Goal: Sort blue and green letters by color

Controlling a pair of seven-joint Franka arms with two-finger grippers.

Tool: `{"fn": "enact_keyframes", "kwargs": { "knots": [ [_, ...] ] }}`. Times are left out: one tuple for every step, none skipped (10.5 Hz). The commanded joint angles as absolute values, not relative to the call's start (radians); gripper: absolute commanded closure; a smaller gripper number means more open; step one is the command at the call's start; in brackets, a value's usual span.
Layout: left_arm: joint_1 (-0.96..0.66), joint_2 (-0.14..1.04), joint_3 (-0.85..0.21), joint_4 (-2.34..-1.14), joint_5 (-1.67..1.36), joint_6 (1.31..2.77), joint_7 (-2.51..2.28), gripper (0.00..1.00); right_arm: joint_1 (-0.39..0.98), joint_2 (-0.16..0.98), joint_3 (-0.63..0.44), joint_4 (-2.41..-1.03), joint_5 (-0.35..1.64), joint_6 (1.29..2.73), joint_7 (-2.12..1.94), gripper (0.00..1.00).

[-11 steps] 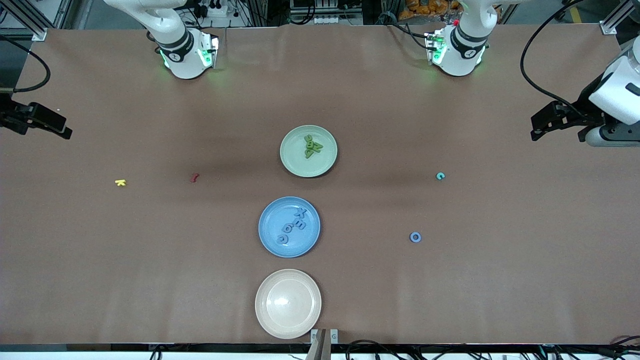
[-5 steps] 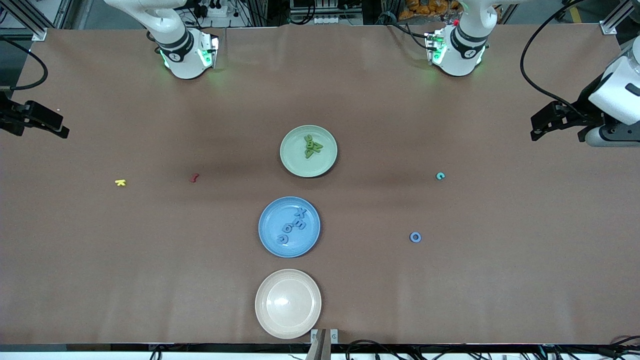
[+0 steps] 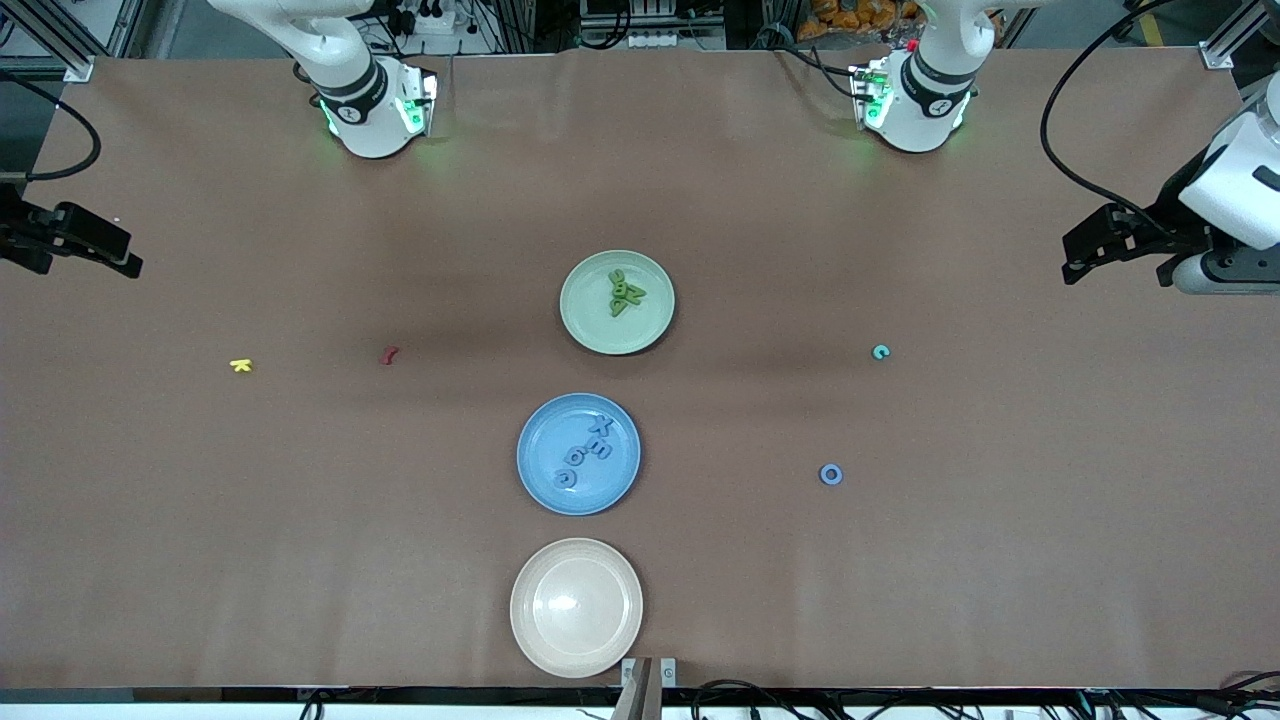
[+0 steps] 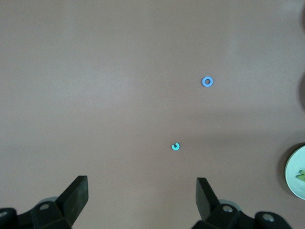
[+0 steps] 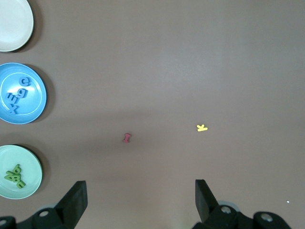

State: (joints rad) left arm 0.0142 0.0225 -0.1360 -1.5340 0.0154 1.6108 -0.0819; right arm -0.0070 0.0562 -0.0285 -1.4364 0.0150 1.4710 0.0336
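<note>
Several green letters (image 3: 626, 293) lie piled on the green plate (image 3: 598, 325). Several blue letters (image 3: 587, 452) lie on the blue plate (image 3: 545, 478), which is nearer the front camera. A blue ring letter (image 3: 830, 474) lies loose on the table toward the left arm's end, and also shows in the left wrist view (image 4: 207, 81). A teal C (image 3: 880, 352) lies farther from the camera than the ring. My left gripper (image 3: 1085, 255) hangs open and empty over its table end (image 4: 141, 191). My right gripper (image 3: 120, 255) hangs open and empty over the other end (image 5: 139, 191).
A bare cream plate (image 3: 576, 607) sits nearest the front camera. A yellow letter (image 3: 241, 365) and a dark red letter (image 3: 389, 354) lie toward the right arm's end. The right wrist view shows the blue plate (image 5: 35, 81) and the green plate (image 5: 28, 162).
</note>
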Motion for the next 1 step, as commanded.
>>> {"fn": "enact_keyframes", "kwargs": {
  "knots": [
    [0.018, 0.021, -0.138, -1.523, 0.025, 1.618, -0.063, 0.0, -0.021, 0.049, -0.011, -1.448, 0.003, 1.477, 0.026, 0.0]
  ]
}}
